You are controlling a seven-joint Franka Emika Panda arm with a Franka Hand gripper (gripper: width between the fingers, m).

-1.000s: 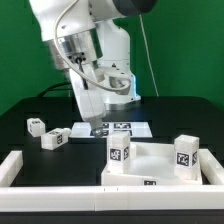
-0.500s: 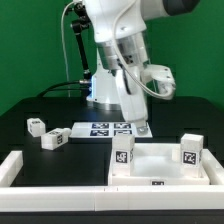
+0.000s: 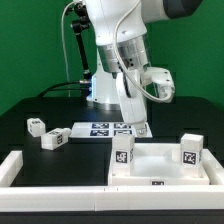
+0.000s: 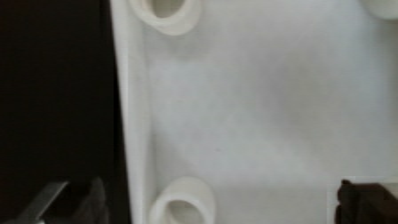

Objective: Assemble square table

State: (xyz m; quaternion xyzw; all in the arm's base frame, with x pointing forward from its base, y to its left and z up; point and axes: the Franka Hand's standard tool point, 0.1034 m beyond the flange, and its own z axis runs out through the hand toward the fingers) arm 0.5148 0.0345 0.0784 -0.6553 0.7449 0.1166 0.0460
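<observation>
Exterior view, entry 1: my claw (image 3: 140, 126) hangs low over the back edge of the slab (image 3: 160, 165) of the square table. The slab lies directly beneath it on the tabletop (image 3: 80, 155), hollow side up, which I judge is so that the sockets face me for fitting legs.

Entry 2: first standing leg (image 3: 122, 153) and second standing leg (image 3: 187, 152), both upright at the slab corners farthest from the claw. I judge them already seated.

Entry 3: first loose leg (image 3: 37, 125) and second loose leg (image 3: 55, 138) lie on their sides, well apart from the claw, awaiting pickup.

Entry 4: marker board (image 3: 100, 128), just beside the claw. Low rails (image 3: 55, 185) stand in front of the slab.

Wrist view, entry 5: shows what the other camera hides.
- The claw (image 4: 214, 200) is spread wide and pinches nothing.
- One of my fingertips (image 4: 54, 200) hangs past the slab's edge over bare tabletop (image 4: 45, 90).
- The other tip sits over the slab (image 4: 249, 110).
- Two empty sockets, the near socket (image 4: 178, 200) and the far socket (image 4: 169, 10), lie along that edge.

The legs show only from outside. How close my tips are to touching the slab I cannot tell from either view.
</observation>
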